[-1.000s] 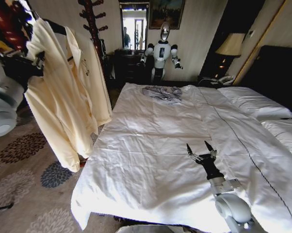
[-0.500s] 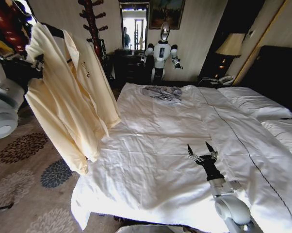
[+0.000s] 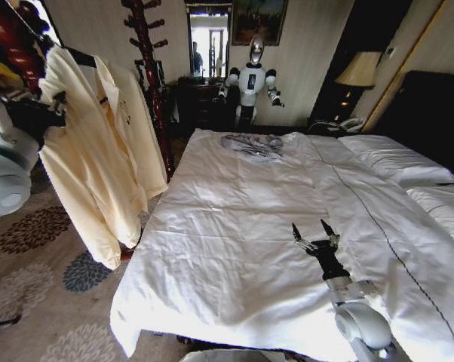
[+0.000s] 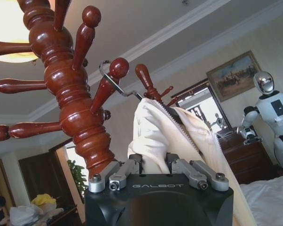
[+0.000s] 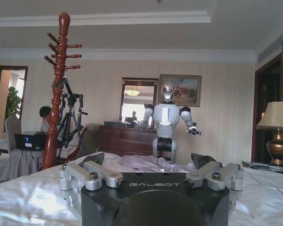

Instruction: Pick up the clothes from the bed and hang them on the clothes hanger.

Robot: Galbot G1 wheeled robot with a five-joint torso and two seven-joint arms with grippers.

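Shirt [image 3: 99, 151] has swung back leftward off the bed [image 3: 242, 226].

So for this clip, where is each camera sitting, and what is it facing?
Head view: high on the robot, looking down the bed; right end effector open above the sheet, left arm at the picture's left edge.
Left wrist view: behind the left end effector, shut on the shirt, aimed up at the coat stand.
Right wrist view: low over the bed, facing the far wall.
All three share the white humanoid.
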